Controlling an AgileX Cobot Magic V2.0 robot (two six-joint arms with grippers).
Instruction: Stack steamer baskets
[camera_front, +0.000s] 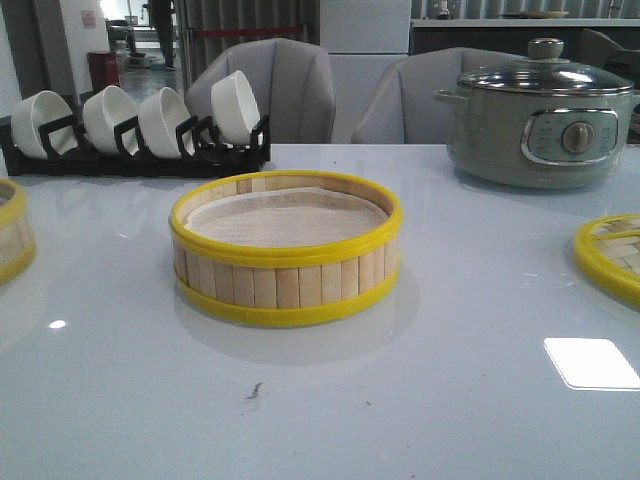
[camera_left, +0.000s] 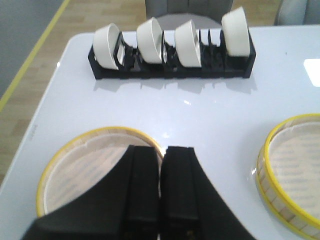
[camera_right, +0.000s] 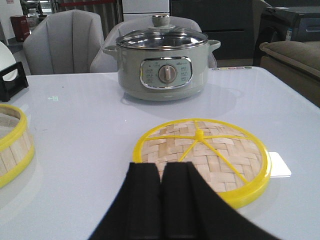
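One steamer basket (camera_front: 285, 250) stands in the middle of the table, with bamboo slat walls, yellow rims and a white liner; it also shows in the left wrist view (camera_left: 292, 172) and the right wrist view (camera_right: 12, 145). A second steamer basket (camera_front: 12, 240) sits at the table's left edge, seen from above in the left wrist view (camera_left: 85, 170). My left gripper (camera_left: 162, 150) is shut and empty, hovering over that second basket's rim. My right gripper (camera_right: 161, 166) is shut and empty, just before the woven lid (camera_right: 205, 152). Neither gripper shows in the front view.
A flat woven-bamboo lid with a yellow rim (camera_front: 610, 255) lies at the right. A grey-green electric pot (camera_front: 540, 115) stands at the back right. A black rack with several white bowls (camera_front: 135, 125) stands at the back left. Grey chairs (camera_front: 275, 85) are behind the table.
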